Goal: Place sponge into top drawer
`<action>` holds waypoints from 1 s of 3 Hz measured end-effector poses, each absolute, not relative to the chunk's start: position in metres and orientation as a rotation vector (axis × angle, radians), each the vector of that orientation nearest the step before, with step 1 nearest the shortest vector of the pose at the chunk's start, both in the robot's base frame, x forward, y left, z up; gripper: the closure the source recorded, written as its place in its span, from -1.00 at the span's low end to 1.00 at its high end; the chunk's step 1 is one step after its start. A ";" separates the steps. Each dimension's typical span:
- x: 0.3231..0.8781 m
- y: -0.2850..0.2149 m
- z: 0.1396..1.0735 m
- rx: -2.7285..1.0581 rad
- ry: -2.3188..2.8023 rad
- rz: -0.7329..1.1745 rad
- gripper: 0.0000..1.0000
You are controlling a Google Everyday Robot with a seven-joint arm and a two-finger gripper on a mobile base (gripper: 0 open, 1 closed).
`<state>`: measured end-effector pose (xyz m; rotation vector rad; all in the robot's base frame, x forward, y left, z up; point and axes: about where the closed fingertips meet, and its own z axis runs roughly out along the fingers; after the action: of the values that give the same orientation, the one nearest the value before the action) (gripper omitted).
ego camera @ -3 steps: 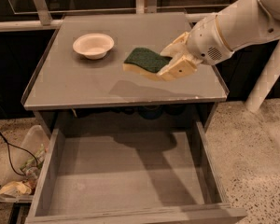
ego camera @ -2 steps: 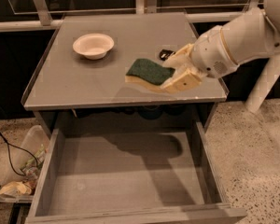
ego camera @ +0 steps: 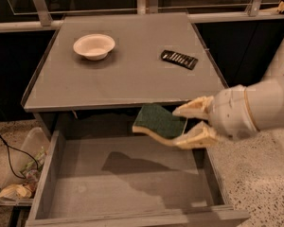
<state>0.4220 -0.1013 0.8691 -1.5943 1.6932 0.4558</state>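
The sponge point(ego camera: 158, 121), dark green on top with pale yellow foam below, hangs in the air over the back right part of the open top drawer point(ego camera: 128, 183). My gripper point(ego camera: 182, 125) comes in from the right and is shut on the sponge's right end, one pale finger point(ego camera: 195, 107) above and one below. The sponge sits just below the front edge of the cabinet top point(ego camera: 123, 74), and its shadow falls on the grey drawer bottom.
A white bowl point(ego camera: 93, 46) stands at the back left of the cabinet top. A flat black ridged object point(ego camera: 179, 58) lies at the back right. A bag and cables point(ego camera: 16, 174) lie on the floor left of the drawer.
My gripper has carried the sponge forward and down, off the cabinet top, to a spot over the open drawer. The black ridged object is now uncovered.
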 end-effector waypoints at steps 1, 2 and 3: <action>0.396 -0.106 0.812 -1.549 1.712 0.467 1.00; 0.398 -0.104 0.759 -1.513 1.766 0.452 1.00; 0.420 -0.096 0.717 -1.474 1.822 0.441 1.00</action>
<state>0.4201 -0.0958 0.7166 -1.4735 1.8222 0.4412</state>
